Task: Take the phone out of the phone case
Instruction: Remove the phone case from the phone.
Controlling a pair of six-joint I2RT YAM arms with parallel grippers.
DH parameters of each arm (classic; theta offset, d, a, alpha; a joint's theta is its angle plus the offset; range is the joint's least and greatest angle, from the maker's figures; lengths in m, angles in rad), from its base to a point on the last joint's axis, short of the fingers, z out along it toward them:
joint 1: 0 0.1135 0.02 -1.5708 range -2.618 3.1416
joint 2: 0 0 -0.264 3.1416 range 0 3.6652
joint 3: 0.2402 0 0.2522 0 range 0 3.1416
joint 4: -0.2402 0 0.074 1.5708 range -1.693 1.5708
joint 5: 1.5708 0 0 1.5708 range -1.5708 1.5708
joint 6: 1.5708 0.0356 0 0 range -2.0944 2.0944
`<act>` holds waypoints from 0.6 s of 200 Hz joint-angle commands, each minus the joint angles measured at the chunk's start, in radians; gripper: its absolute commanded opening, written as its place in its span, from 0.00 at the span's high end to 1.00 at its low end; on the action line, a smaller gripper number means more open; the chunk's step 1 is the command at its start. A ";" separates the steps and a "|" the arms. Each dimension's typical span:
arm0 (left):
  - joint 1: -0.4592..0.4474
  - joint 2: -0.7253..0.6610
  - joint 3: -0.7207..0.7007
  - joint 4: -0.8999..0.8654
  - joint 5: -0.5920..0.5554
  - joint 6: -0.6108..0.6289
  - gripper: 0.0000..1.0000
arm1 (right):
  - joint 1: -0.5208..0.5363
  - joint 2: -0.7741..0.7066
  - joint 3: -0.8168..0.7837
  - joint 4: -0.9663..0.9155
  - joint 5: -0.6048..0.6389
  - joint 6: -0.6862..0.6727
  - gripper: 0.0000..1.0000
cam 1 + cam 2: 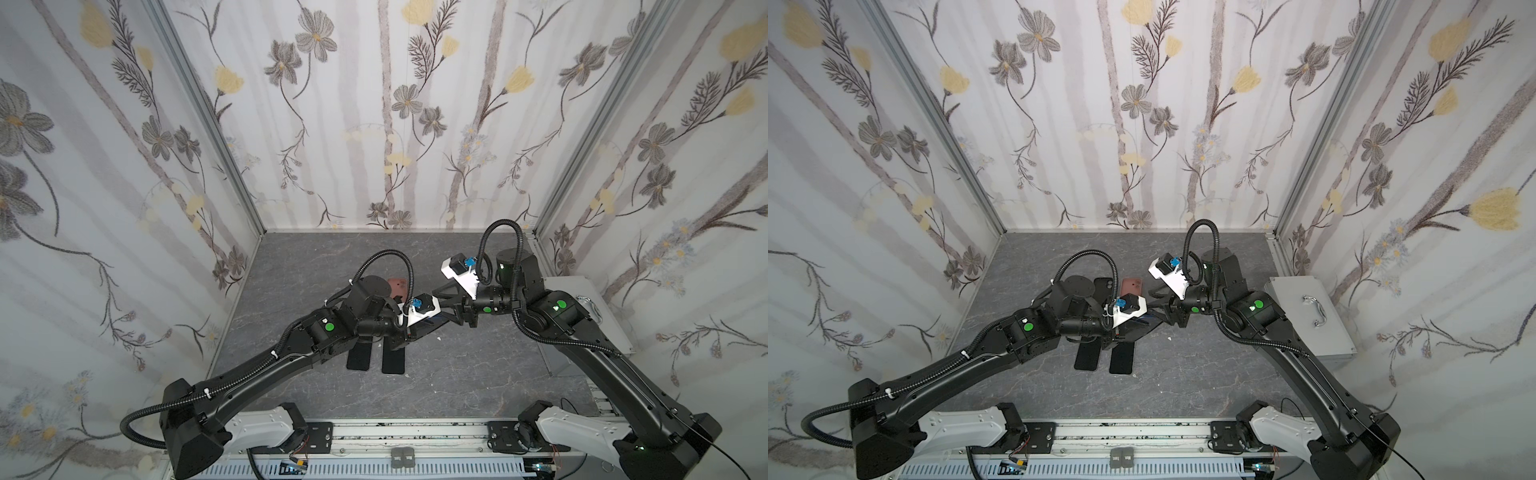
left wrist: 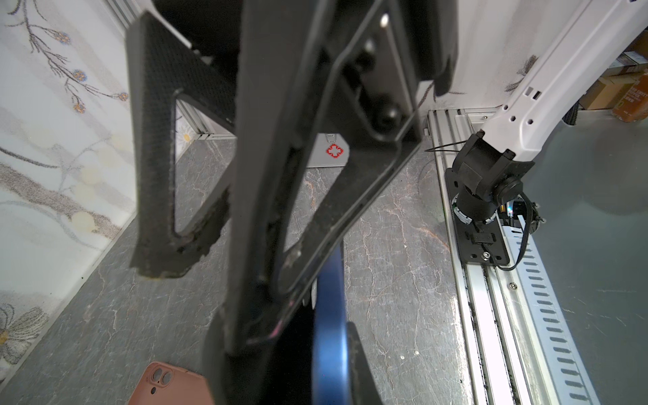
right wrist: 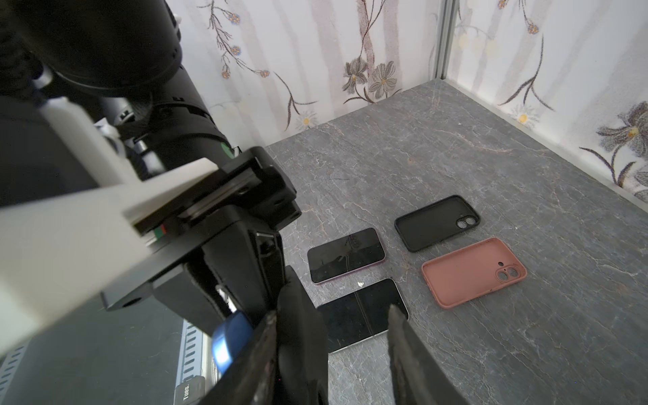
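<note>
Left tool (image 1: 1120, 332) is clamped shut on the phone (image 1: 1148, 325) and holds it off the desk (image 3: 456, 157), free end pointing at the right tool. My read: it's held up like that so the other side can work on the case. The phone's blue edge (image 2: 329, 315) shows at the left tool's fingers. Its dark case looks on, not yet peeled.

Below the left tool lie two bare phones (image 3: 345, 254) (image 3: 361, 312). Just past them are an empty black case (image 3: 436, 222) and an empty pink case (image 3: 473, 271), probably finished ones parked out of the way.

Right tool (image 1: 1158, 305) is part open at the phone's free end, nothing between its fingers.

Beyond the right arm: a grey box (image 1: 1308, 316) with a red cross (image 2: 335, 150).

Only text: a tag (image 3: 187, 387) reading roughly "Tues."; no brands legible.
</note>
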 commanded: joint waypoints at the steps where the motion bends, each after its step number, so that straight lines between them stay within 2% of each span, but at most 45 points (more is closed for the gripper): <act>1: -0.002 -0.012 0.017 0.130 -0.047 0.022 1.00 | 0.002 0.016 0.005 -0.071 -0.016 -0.029 0.51; 34: -0.006 -0.024 0.009 0.128 -0.090 0.036 1.00 | 0.002 0.027 0.010 -0.083 -0.092 -0.026 0.59; 56: -0.007 -0.024 0.009 0.130 -0.114 0.039 1.00 | 0.002 0.029 0.014 -0.082 -0.103 -0.027 0.70; 90: -0.009 -0.022 0.012 0.132 -0.119 0.031 1.00 | -0.001 0.024 0.018 -0.054 -0.111 0.001 0.78; 120: -0.018 -0.019 0.001 0.133 -0.111 0.016 1.00 | -0.030 0.022 0.018 -0.030 -0.101 0.038 0.94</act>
